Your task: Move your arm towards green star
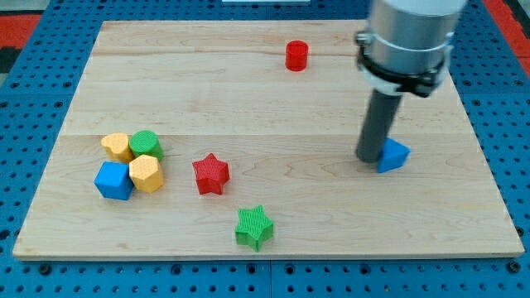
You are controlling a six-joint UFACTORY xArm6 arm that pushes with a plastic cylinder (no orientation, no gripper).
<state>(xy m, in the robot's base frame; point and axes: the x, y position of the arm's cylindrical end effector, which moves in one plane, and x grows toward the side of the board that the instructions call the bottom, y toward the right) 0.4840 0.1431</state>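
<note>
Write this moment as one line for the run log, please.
my tip: touching blue block, view's right | green star: bottom centre, far left of tip, untouched | red star: between cluster and green star

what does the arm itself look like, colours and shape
The arm enters at the view's top right as a wide, light grey cylinder. A black ring with small brackets circles its lower edge. Below hangs a narrower straight dark grey rod, plain and unmarked. My tip is its blunt lower end. No cables or labels show.
</note>
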